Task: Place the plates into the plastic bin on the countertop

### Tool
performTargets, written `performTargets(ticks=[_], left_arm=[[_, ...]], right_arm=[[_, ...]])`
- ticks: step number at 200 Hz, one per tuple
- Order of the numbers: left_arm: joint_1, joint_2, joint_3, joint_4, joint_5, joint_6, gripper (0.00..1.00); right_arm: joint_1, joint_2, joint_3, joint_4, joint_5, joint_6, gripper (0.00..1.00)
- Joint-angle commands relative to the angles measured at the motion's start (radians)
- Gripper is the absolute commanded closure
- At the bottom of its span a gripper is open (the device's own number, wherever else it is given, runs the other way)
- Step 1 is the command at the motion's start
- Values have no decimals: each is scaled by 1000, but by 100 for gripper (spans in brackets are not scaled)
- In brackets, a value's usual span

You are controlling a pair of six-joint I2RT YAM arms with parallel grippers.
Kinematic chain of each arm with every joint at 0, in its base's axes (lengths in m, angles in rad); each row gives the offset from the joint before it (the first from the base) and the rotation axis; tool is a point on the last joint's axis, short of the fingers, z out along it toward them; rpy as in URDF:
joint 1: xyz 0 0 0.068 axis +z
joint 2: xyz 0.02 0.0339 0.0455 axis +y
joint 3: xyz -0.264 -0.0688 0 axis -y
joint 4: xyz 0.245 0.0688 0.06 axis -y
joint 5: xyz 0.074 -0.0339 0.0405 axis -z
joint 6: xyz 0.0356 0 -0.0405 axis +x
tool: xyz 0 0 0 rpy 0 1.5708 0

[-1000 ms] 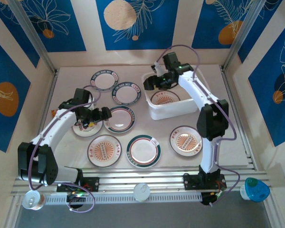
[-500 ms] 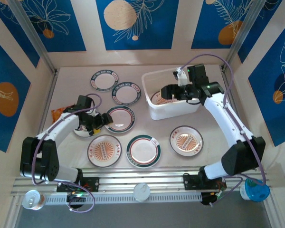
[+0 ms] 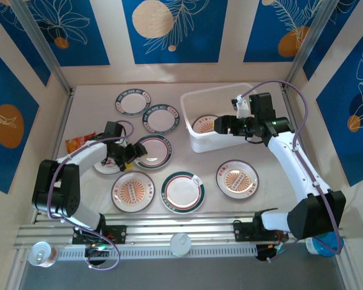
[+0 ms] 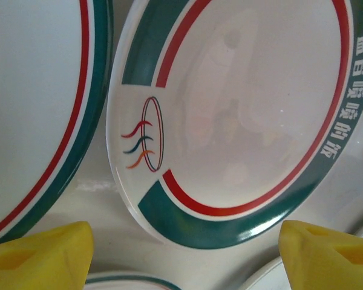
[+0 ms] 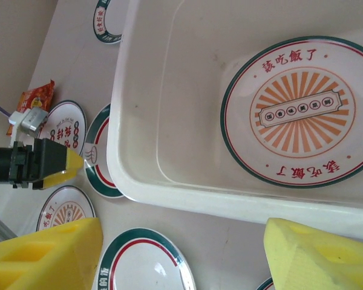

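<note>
Several plates lie on the beige countertop (image 3: 272,181); green-rimmed ones (image 3: 132,101) (image 3: 160,118) sit at the back. My left gripper (image 3: 124,154) (image 4: 184,260) hovers open, low over the near rim of a green-rimmed plate (image 3: 154,151) (image 4: 242,109). It sits between this plate and a partly hidden plate (image 3: 106,164). The white plastic bin (image 3: 224,142) (image 5: 169,109) holds one orange-centred plate (image 3: 209,124) (image 5: 296,112). My right gripper (image 3: 225,125) (image 5: 181,254) is open and empty above the bin's front wall.
Orange-centred plates (image 3: 133,191) (image 3: 236,179) and a green-rimmed plate (image 3: 183,192) (image 5: 142,263) lie along the front. An orange snack packet (image 3: 77,143) (image 5: 33,99) lies left of the left gripper. On the front rail stand a can (image 3: 42,254), a white lid (image 3: 181,243) and a blue cup (image 3: 327,240).
The right arm swung from the bin's left side toward its middle, its gripper drawing back over the bin. The left gripper stayed by the left-middle plates as its arm folded in toward the base.
</note>
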Motion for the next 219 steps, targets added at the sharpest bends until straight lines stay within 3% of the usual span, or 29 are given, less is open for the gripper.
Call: performTargets(ticks=[1,132,183,219], left_arm=[[-16,25,-2,21,12,-22,22],[-29,132,39,83,10,-22,38],[-30,146,43,91,19,-18,52],[-30,141,41,101,30,-11,68]], right_arm=[[-9,-9,-13,12,-23,15,29],[-18,6,-36,29,11,12,30],[-25,14,1,13,10,1,30],[-16,17,-2,24,4,17,30]])
